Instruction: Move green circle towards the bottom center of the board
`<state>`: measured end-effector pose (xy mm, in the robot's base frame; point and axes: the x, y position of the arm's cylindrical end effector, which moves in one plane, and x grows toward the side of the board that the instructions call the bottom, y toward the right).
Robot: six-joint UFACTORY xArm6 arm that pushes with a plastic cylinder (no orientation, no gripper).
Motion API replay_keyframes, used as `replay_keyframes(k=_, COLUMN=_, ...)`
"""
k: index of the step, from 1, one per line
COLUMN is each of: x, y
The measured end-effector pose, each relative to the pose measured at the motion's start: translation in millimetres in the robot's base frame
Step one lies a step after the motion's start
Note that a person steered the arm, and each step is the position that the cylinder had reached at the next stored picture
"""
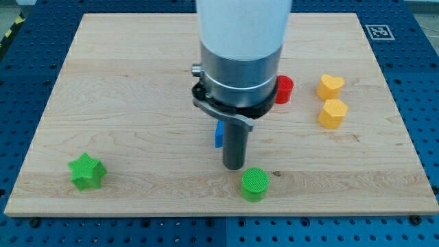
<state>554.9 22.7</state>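
Resting on a pale wooden board [137, 82] over blue pegboard [425, 103]; no jaws, only my tip [234, 167].

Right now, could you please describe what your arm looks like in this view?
A wide white cylindrical casing tops a silver-grey metal collar with a black clamp ring beneath. Below hangs a straight dark grey rod ending at my tip. No cables or markings show.

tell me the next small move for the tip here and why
Probably stop, or give only a slight nudge toward the view's left. The green circle already sits near the board's bottom edge, a little right of center. My tip stands just up and left of it, so it would first have to round the circle to its right side.
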Motion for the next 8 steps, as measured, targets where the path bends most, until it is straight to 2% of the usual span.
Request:
replay_keyframes(k=3, x=2.0, y=74.3)
replay_keyframes(k=4, x=18.7, y=99.8)
replay_keyframes(k=6, x=52.5, y=101.1)
replay_keyframes(k=8, x=48.7, y=55.6)
